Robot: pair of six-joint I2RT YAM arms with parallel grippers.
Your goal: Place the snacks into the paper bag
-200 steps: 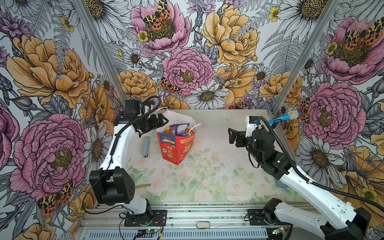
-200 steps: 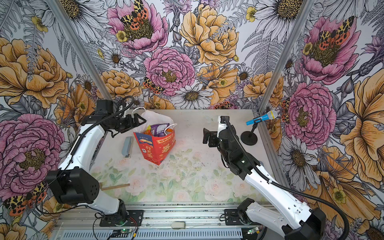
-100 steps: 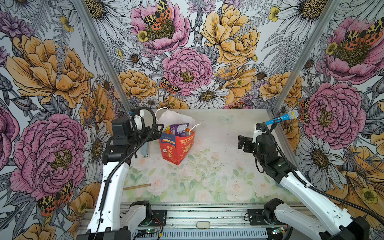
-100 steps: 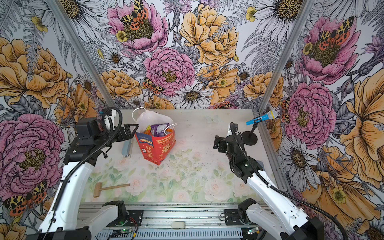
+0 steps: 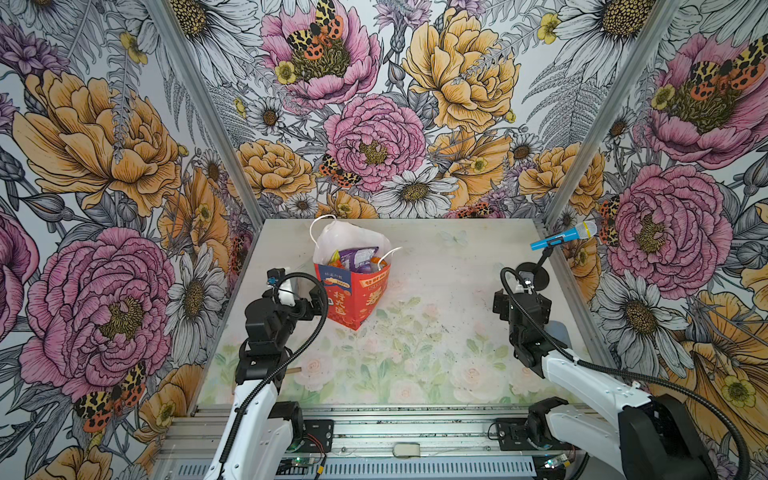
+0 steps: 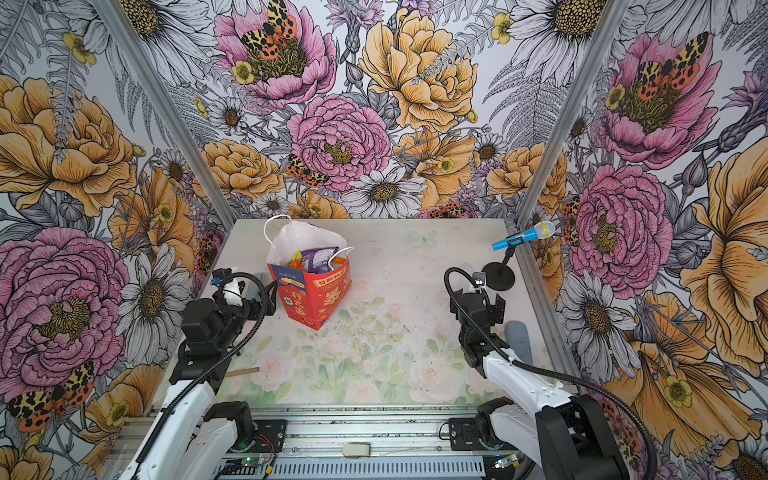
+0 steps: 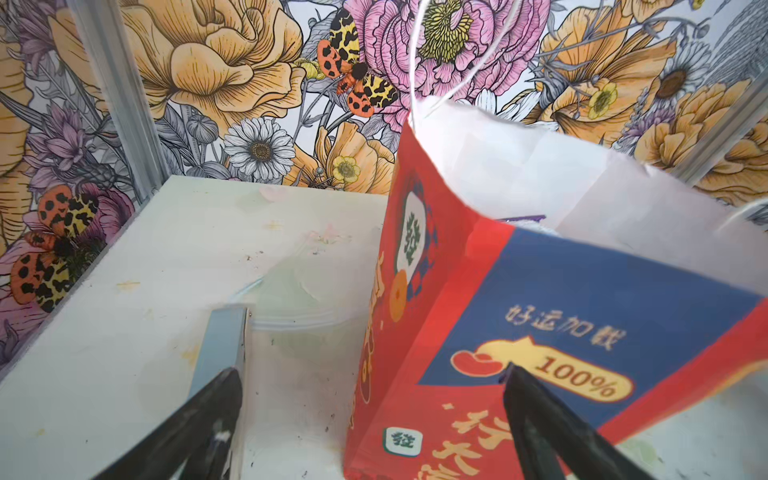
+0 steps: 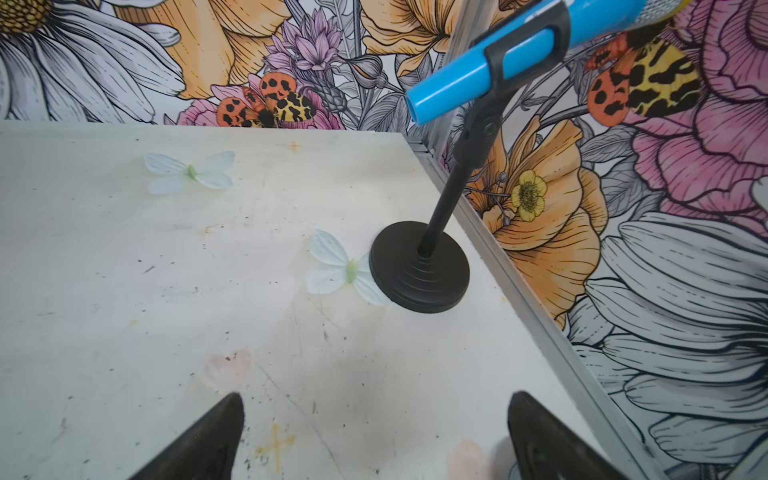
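The paper bag (image 5: pixel 353 297) stands up on the tabletop (image 5: pixel 436 332), and the snacks (image 5: pixel 357 259) poke out of its top. The left tool (image 7: pixel 372 374) is spread wide and empty, with the bag just in front of it. The right tool (image 8: pixel 376 399) is spread and empty too, far off to the side.

The left arm (image 5: pixel 249 419) and right arm (image 5: pixel 590 380) wear glossy white shells between blocky black joint housings (image 5: pixel 266 322), with ribbed black cable hoses (image 5: pixel 326 309) arching off them, tapered black gripper fingers (image 7: pixel 199 419), and flat black base plates (image 5: pixel 318 430).
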